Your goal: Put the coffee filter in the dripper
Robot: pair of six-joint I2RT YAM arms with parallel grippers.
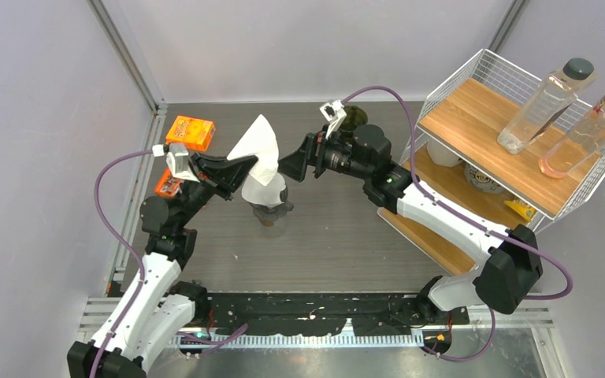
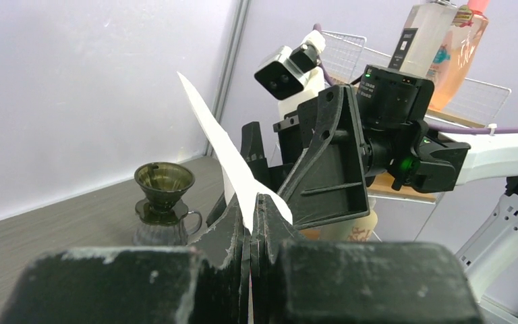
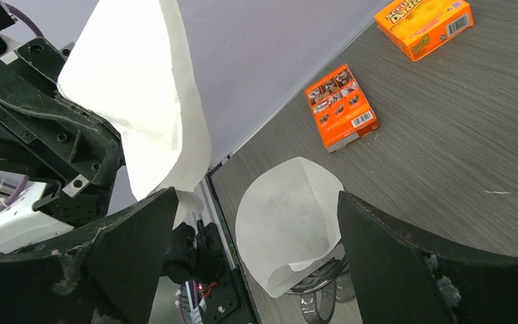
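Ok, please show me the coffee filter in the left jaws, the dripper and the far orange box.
coffee filter point(image 1: 258, 143), top view, middle of the white paper.
dripper point(image 2: 164, 181), left wrist view, its dark cone.
far orange box point(image 1: 190, 132), top view, its upper face.

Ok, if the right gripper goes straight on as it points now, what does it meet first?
Probably the coffee filter pinched in the left gripper; the open right gripper faces it closely, though depth is unclear.
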